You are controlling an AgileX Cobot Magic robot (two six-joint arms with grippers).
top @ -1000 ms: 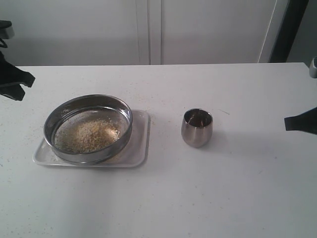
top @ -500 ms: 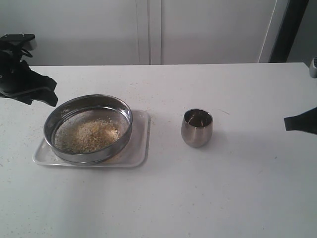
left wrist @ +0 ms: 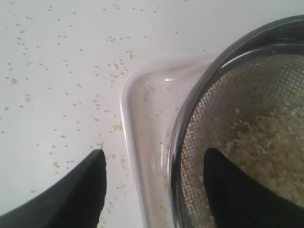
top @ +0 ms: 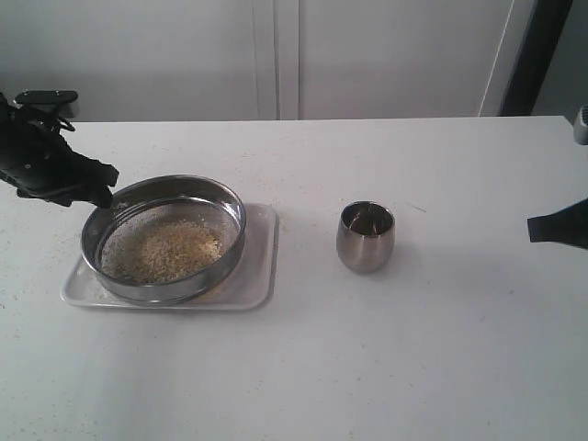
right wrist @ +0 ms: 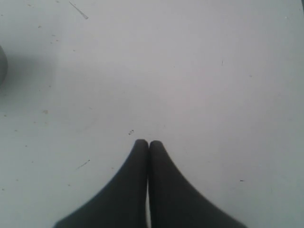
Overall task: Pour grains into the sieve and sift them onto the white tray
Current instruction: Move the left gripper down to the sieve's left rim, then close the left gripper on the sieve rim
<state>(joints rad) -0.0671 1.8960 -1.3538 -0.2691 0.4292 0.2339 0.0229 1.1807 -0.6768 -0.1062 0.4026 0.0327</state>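
With my left fingers [left wrist: 90,185] spread wide astride the rim of the sieve [top: 184,287], which sits on the white tray [top: 262,276] holding the grains [top: 165,250], I should close squarely on the wall and shake gently, keeping it level over the tray.
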